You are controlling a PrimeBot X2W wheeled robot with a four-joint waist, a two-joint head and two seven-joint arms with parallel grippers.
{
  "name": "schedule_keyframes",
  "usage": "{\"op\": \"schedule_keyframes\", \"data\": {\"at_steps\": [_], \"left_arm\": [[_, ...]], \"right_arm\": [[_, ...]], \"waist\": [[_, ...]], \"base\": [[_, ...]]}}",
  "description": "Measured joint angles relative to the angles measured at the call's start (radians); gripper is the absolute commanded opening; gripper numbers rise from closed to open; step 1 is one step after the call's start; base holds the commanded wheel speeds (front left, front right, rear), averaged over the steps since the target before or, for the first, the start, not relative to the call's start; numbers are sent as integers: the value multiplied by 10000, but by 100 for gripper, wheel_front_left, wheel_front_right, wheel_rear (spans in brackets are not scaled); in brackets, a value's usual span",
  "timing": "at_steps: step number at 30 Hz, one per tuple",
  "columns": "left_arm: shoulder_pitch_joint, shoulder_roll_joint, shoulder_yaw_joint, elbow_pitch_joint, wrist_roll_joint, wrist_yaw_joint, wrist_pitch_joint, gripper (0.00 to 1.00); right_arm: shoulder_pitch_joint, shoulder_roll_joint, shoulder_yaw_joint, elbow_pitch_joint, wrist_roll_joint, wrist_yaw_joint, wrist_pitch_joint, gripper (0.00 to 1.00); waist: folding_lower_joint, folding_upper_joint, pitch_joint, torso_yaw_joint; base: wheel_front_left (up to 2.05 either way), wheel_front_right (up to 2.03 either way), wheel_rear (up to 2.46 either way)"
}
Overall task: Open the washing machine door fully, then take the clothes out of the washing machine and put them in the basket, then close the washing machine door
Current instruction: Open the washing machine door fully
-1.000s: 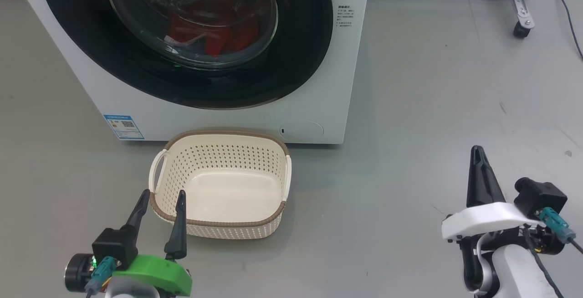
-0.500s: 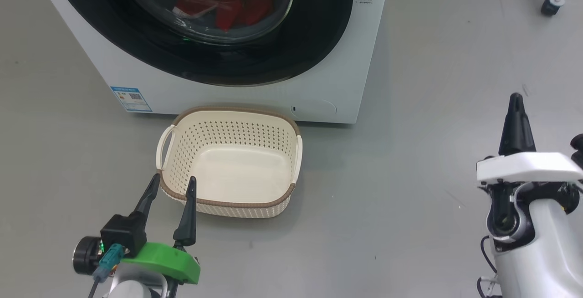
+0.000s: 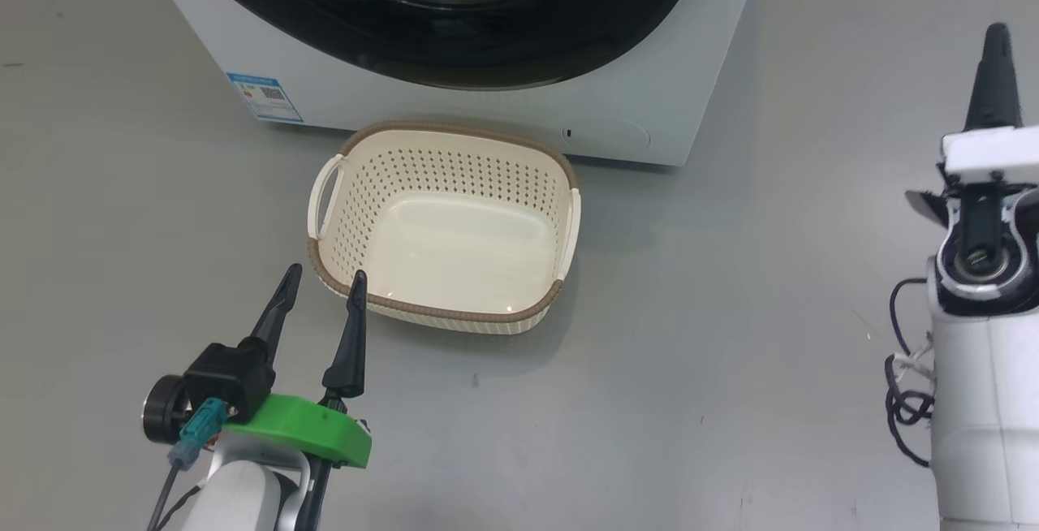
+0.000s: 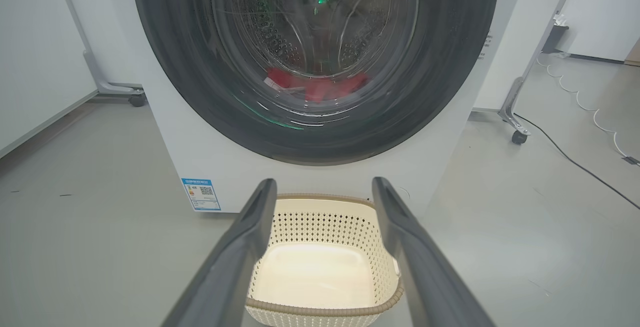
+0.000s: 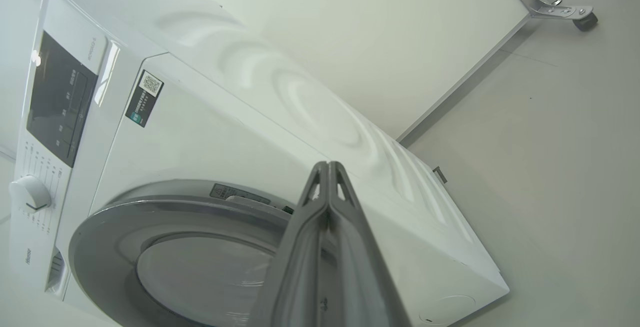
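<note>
Evidently the washing machine door (image 4: 315, 52) is shut, and the clothes (image 4: 320, 86) lie behind its glass at the bottom of the drum of the washing machine (image 3: 503, 113). The door looks stiff, hinged and glossy, so probably slippery; I would hook its outer edge on the right, though no handle is clear. The red fabric should be light and limp, best pinched at a bunched fold. The basket (image 3: 442, 313) sits on the floor just before the machine. Low down, the left gripper (image 3: 325, 273) points at the basket's near corner, fingers apart and holding nothing. The right gripper (image 3: 997, 32) is raised beside the machine, fingers pressed together.
</note>
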Motion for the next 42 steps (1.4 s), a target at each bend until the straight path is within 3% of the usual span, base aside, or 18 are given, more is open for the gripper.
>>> {"op": "schedule_keyframes", "data": {"at_steps": [3,11,19,42], "left_arm": [[-115,0,0,-27,-33,2,0,100],[-537,-17,-17,-121,-94,2,-2,100],[-1081,-42,-318,-240,-387,-38,-2,100],[-1979,-132,-692,-205,-1001,-75,-2,100]], "right_arm": [[-593,-27,-288,15,644,-190,290,0],[-1978,-52,-207,245,955,-788,1093,0],[-3482,-105,-102,529,1127,-1058,1549,0],[-6125,-345,-121,2305,1553,-1250,2941,0]], "waist": [[0,0,251,157],[0,0,942,548],[0,0,1680,895],[1,0,2874,1945]], "base": [[0,0,0],[0,0,0],[0,0,0],[0,0,0]]}}
